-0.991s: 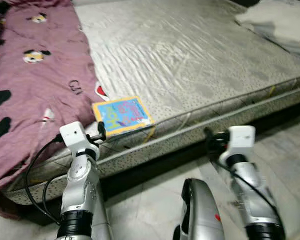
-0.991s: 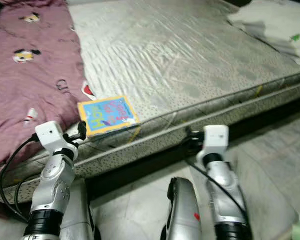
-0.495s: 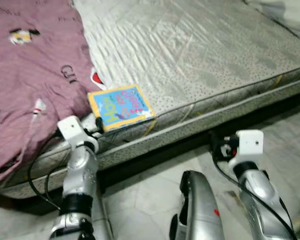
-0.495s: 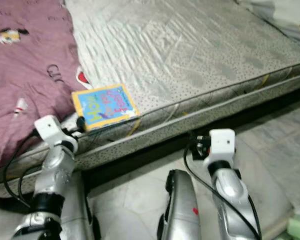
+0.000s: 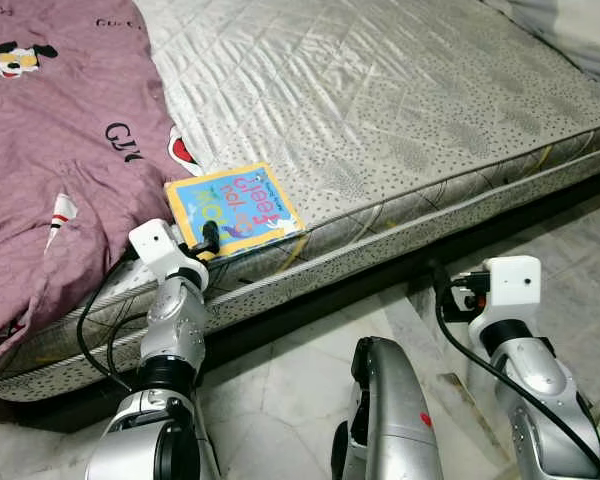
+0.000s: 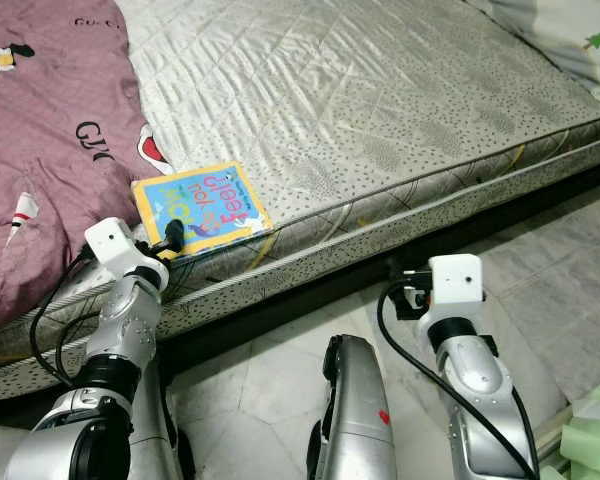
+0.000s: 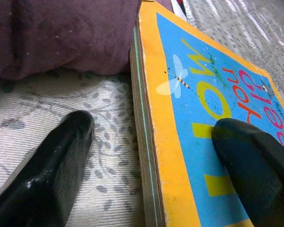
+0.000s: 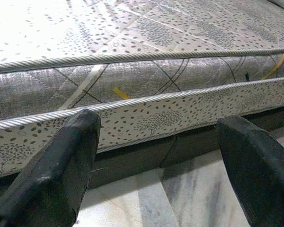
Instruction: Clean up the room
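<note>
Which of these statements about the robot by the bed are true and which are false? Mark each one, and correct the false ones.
1. The book lies on the mattress near its front edge. True.
2. The left gripper is shut on the book. False: its fingers are open, one over the cover, one beside the book's edge.
3. The purple blanket lies beside the book, on the robot's left. True.
4. The right gripper holds a pillow. False: it is open and empty, facing the mattress side above the floor.
5. The book's cover is mostly red. False: blue with a yellow border.
</note>
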Available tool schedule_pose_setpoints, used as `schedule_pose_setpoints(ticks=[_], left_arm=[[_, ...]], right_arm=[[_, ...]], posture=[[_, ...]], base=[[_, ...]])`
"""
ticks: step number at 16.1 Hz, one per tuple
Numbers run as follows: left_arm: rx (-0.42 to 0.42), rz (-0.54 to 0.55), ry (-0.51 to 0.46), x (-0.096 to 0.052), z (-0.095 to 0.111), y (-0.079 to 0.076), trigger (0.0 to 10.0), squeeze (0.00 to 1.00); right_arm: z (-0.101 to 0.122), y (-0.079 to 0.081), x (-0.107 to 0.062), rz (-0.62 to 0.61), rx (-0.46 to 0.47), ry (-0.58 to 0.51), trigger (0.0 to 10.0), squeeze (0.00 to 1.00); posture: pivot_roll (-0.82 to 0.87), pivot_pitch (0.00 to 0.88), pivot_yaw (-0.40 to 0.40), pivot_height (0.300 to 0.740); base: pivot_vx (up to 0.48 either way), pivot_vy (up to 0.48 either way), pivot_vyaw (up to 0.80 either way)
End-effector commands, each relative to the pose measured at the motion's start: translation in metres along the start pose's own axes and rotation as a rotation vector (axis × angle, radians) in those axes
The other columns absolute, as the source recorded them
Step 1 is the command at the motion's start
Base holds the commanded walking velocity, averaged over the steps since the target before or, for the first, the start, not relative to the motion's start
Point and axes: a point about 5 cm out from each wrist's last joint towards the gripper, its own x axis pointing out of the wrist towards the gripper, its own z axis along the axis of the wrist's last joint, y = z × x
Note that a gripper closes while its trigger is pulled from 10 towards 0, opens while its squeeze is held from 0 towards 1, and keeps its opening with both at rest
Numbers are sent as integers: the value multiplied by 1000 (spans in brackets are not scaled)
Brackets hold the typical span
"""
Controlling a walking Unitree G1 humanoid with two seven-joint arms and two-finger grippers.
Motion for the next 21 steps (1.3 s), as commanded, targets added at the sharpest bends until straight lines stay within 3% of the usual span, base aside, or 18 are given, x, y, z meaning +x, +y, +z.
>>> schedule_pose_setpoints(ticks=[1,3,6,9,10,16,21], left_arm=[[-8,-9,48,-1,-10,-1,10000,0],[-39,-25,86,0,-14,-2,10000,0],[-111,-108,219,1,-29,-11,10000,0],[-135,-186,246,4,-27,-20,10000,0],[-144,-192,251,4,-26,-20,196,0],[-264,-182,257,10,-17,-12,0,0],[-324,-164,298,13,-12,-1,0,0]], right_arm=[[-3,-3,-5,-1,-22,23,10000,0],[-1,-1,-2,2,-20,18,10000,0],[2,-2,5,-11,-25,5,10000,0],[3,1,9,-16,-25,-4,10000,0],[4,2,10,-15,-22,-9,10000,0],[7,6,20,-27,-9,-36,10000,0],[13,23,36,5,23,-78,10000,0]], posture=[[-234,161,-87,494],[-235,156,-83,494],[-232,140,-73,494],[-225,128,-66,494],[-221,123,-62,494],[-198,97,-40,494],[-143,58,-36,494]], base=[[0,0,0],[0,0,0],[0,0,0],[0,0,0],[0,0,0],[0,0,0],[0,0,0]])
